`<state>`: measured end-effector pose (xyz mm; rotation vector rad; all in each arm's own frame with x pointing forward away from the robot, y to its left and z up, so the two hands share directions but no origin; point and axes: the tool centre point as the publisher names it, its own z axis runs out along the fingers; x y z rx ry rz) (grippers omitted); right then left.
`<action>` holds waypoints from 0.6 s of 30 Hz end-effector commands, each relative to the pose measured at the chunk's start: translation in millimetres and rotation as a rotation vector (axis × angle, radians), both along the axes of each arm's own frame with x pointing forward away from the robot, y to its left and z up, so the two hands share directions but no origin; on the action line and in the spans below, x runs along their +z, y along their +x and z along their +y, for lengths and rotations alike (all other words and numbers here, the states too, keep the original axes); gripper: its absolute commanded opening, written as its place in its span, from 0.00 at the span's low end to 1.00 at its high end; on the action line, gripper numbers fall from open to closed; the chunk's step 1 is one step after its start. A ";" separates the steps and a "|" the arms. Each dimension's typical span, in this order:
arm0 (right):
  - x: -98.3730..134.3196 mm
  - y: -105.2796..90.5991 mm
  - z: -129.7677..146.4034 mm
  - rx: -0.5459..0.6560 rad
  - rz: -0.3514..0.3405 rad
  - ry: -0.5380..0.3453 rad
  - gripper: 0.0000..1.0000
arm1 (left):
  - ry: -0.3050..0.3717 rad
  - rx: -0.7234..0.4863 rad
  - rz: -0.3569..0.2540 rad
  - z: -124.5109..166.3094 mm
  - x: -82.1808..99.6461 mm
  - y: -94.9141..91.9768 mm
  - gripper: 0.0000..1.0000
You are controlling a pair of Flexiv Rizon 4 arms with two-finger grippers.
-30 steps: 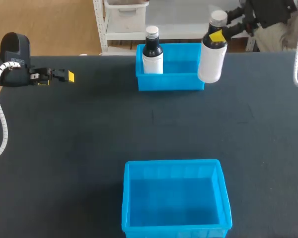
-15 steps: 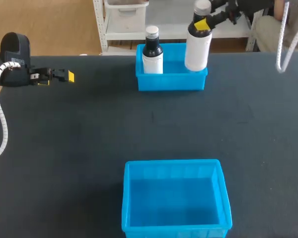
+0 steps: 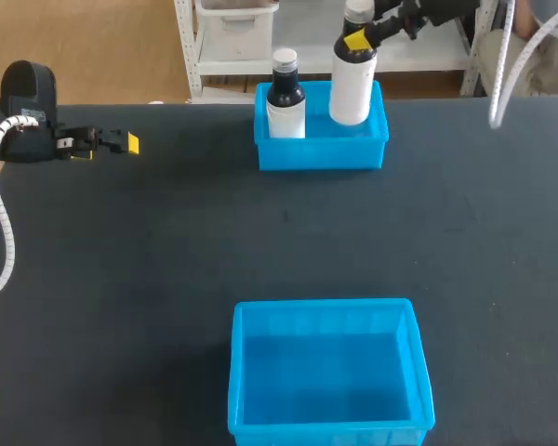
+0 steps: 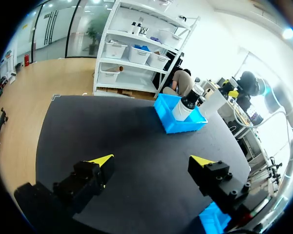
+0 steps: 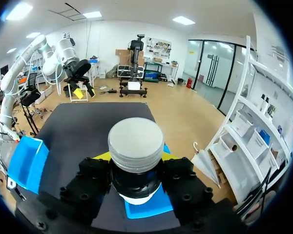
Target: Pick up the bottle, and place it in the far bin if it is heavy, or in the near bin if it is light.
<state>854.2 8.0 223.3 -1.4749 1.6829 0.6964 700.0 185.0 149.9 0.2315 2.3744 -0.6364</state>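
1. Hanging over the far side: right gripper [image 3: 356, 39] pinching the bottle [image 3: 352, 88] by its dark neck, just under the white cap.
2. Bottle's white body is upright over the right half of the far bin [image 3: 321, 153]. In the head view its base sits below the rim line; touching the bin floor or not, can't tell.
3. What's in the way? A second bottle [image 3: 285, 100], dark w/ white label and cap, stands upright in the left half of that same bin. It's just beside the held one, w/ a slim gap between.
4. Near bin [image 3: 330, 372] sits at the close edge of the black table [image 3: 149, 251], well apart from the far bin; only its blue floor shows.
5. Left gripper [image 3: 121, 142] is out by the table's left edge, well apart from both bins, fingers spread wide, nothing between them.
6. Left wrist view adds: black tabletop ahead of the spread tips, far bin w/ both bottles well beyond, and a blue corner of the near bin under one finger.
7. Right wrist view adds: it looks down at a slant on the cap, w/ yellow tips against the neck from 2 sides and far-bin blue under the bottle. The head view shows just one yellow tip. The second bottle isn't visible from this wrist.
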 end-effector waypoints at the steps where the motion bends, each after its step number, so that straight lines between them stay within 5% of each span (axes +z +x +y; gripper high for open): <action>1: -2.0 18.8 8.5 0.027 0.017 -0.002 0.00 | 0.000 0.000 0.000 0.0 0.0 0.0 1.00; 18: -28.7 33.3 6.6 0.025 0.038 -0.028 0.00 | 0.000 0.000 0.000 0.0 0.0 0.0 1.00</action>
